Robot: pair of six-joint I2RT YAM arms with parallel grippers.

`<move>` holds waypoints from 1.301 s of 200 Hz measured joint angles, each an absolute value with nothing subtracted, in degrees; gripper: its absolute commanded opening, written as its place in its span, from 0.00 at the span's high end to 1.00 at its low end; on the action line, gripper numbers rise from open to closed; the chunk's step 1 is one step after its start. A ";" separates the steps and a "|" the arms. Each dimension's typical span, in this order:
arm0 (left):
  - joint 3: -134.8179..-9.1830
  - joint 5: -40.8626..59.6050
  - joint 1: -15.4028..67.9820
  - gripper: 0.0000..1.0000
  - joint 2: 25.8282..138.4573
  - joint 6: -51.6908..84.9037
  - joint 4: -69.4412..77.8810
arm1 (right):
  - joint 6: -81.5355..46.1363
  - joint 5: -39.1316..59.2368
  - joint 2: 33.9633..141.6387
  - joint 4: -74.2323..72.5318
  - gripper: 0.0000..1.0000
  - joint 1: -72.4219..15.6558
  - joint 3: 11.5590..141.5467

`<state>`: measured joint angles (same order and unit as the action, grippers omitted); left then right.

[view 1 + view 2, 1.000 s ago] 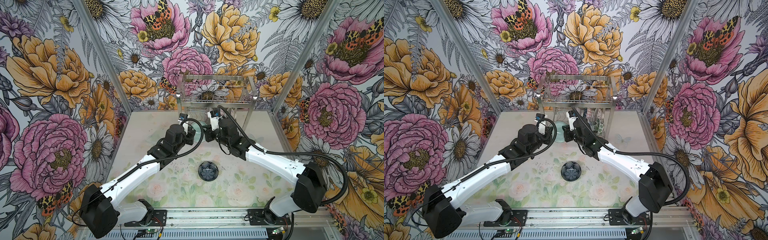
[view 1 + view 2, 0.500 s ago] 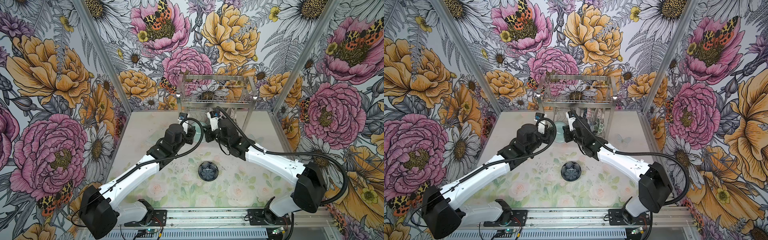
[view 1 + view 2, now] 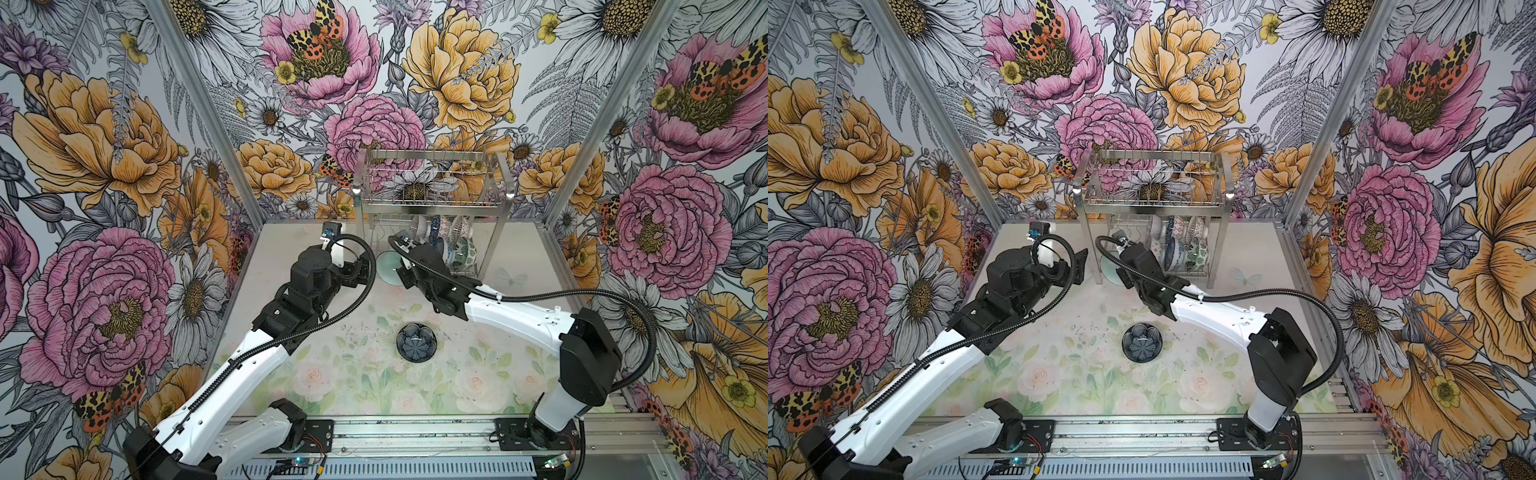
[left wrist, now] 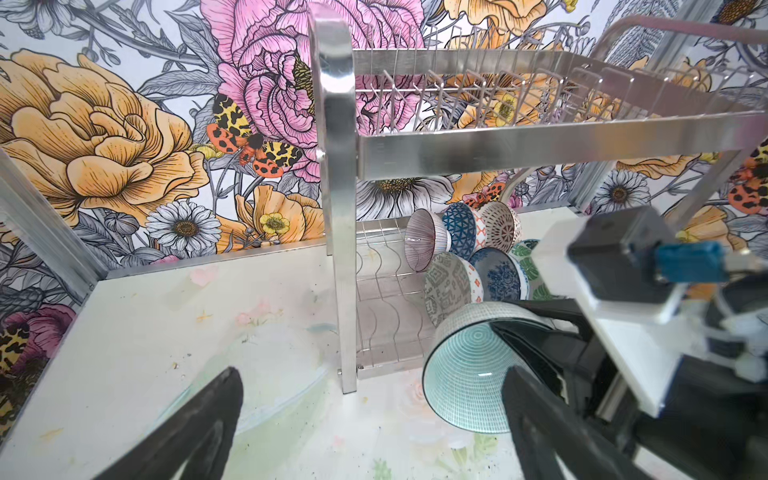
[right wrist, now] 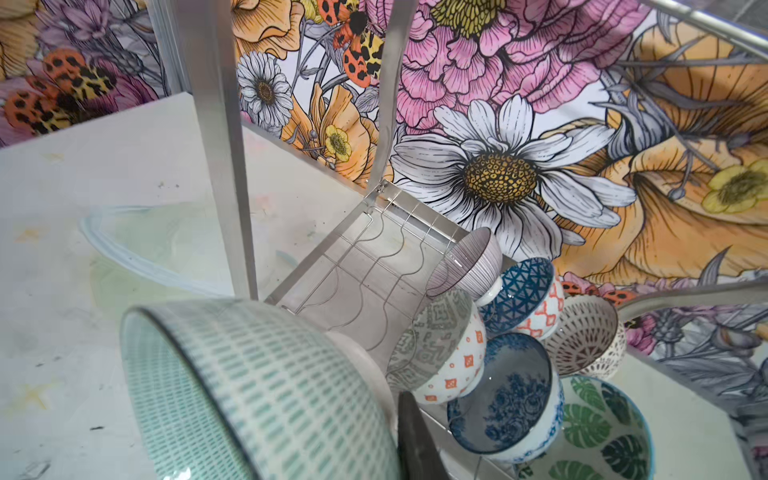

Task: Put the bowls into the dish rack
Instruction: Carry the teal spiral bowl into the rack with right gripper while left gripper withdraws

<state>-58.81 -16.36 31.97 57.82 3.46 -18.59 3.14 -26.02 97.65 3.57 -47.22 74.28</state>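
Observation:
My right gripper is shut on the wall of a pale celadon bowl, tilted on its side just in front of the dish rack. One finger lies against the bowl's outside; the other is hidden. My left gripper stands open beside that bowl, with nothing between its fingers. Several patterned bowls lean together at the right end of the rack's lower tier. A dark petal bowl sits upright on the table between the arms, also in the other top view.
The rack's front left leg stands close to the held bowl. The left part of the wavy lower tier holds no bowl. The basket top holds nothing. Floral walls close in on three sides.
My left gripper has opened and let go of the celadon bowl, which stays in my right gripper. Both arms have moved to the left.

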 measured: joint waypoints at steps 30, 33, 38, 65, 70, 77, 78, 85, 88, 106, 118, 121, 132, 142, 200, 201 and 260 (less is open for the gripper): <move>-58.28 -16.58 31.97 0.01 57.21 3.46 -20.86 | 11.09 -31.75 104.09 -0.16 1.00 -48.21 77.62; -58.26 -16.58 31.94 0.01 57.10 3.46 -21.08 | 11.84 -32.29 104.77 -0.54 1.00 -48.18 78.00; -58.22 -16.60 31.97 0.01 56.95 3.49 -21.41 | 13.28 -33.47 105.91 -1.30 1.00 -48.14 78.78; -58.17 -16.58 31.62 0.01 55.88 3.51 -22.74 | 19.92 -38.37 111.98 -5.37 1.00 -47.66 83.66; -58.17 -16.58 31.55 0.01 55.70 3.51 -22.83 | 20.97 -39.09 113.14 -5.98 1.00 -47.55 84.75; -58.17 -16.58 31.46 0.01 55.57 3.51 -22.98 | 22.35 -40.10 114.83 -6.74 1.00 -47.37 86.39; -58.17 -16.58 31.46 0.01 55.53 3.53 -23.05 | 22.48 -40.18 115.00 -6.81 1.00 -47.35 86.54; -58.17 -16.58 31.46 0.01 55.40 3.51 -23.24 | 23.70 -40.97 116.68 -7.53 1.00 -47.05 88.20; -58.17 -16.58 31.46 0.01 55.35 3.51 -23.35 | 24.05 -41.21 117.40 -7.68 1.00 -46.89 88.88; -58.17 -16.58 31.46 0.01 55.05 3.51 -23.94 | 26.57 -43.05 121.30 -8.86 1.00 -45.71 92.75; -58.17 -16.58 31.42 0.01 54.83 3.51 -24.23 | 27.88 -44.05 123.74 -9.23 1.00 -44.60 95.22; -58.17 -16.58 31.40 0.01 54.72 3.49 -24.29 | 28.10 -44.27 124.33 -9.26 1.00 -44.29 95.77; -58.17 -16.60 31.33 0.01 54.57 3.51 -24.36 | 29.15 -45.30 126.50 -9.34 1.00 -43.11 98.13; -58.17 -16.62 31.29 0.01 54.37 3.49 -24.47 | 30.04 -46.28 128.44 -9.30 1.00 -42.17 100.38; -58.17 -16.62 31.20 0.01 54.26 3.51 -24.82 | 33.06 -49.74 141.16 -6.90 1.00 -38.89 117.58; -58.17 -16.62 31.20 0.01 54.26 3.51 -24.82 | 33.08 -49.78 141.36 -6.81 1.00 -38.87 117.84; -58.17 -16.60 30.83 0.01 54.28 3.51 -25.30 | 33.56 -51.07 154.85 0.12 1.00 -36.97 139.52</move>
